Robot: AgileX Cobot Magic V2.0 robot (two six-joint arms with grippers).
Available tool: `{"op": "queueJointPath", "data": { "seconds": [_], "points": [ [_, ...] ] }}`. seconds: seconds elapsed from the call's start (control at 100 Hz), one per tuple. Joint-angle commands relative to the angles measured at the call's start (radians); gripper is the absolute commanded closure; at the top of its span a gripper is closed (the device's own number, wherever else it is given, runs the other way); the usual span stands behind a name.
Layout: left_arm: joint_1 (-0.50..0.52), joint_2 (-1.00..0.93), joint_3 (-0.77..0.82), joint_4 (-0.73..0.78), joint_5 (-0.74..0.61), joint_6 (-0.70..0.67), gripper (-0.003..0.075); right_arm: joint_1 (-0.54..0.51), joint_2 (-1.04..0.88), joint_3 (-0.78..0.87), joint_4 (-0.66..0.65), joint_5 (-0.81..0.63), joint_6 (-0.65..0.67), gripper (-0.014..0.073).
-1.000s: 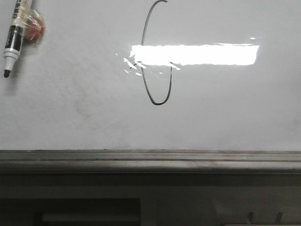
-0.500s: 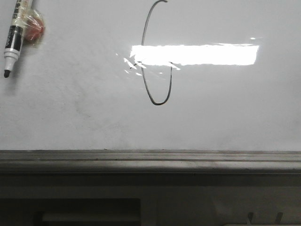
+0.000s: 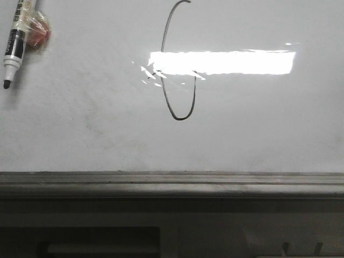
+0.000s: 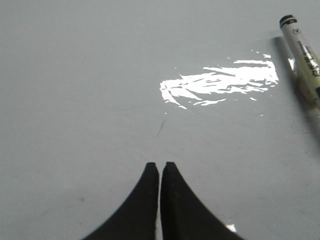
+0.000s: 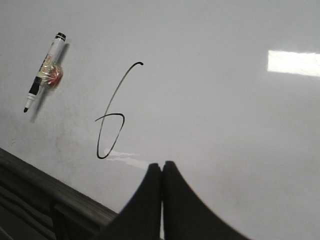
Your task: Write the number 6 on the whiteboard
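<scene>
The whiteboard fills the front view. The number 6 is drawn on it as a thin dark line, tall and narrow with a rounded lower loop, partly crossed by bright glare. It also shows in the right wrist view. A black-tipped marker, uncapped and wrapped in clear tape with a red bit, lies on the board at the far left. My left gripper is shut and empty over bare board, the marker apart from it. My right gripper is shut and empty, well away from the 6's loop.
The board's dark grey grooved frame edge runs along the near side, and also shows in the right wrist view. Below it are dim table parts. Neither arm shows in the front view.
</scene>
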Motion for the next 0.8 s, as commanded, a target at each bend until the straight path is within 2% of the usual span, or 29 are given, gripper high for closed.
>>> {"op": "queueJointPath", "data": {
  "seconds": [0.0,0.21,0.79],
  "points": [
    [0.003,-0.032,0.049,0.011,-0.062,-0.025,0.0740,-0.007,0.010,-0.027,0.018,-0.067,-0.007,0.0661],
    [-0.037,-0.032,0.049,0.009,-0.043,-0.025,0.0740,-0.007,0.010,-0.027,0.018,-0.067,-0.007,0.0661],
    [-0.035,-0.032,0.049,-0.001,-0.029,-0.025,0.0740,-0.007,0.010,-0.027,0.018,-0.067,-0.007,0.0661]
  ]
}}
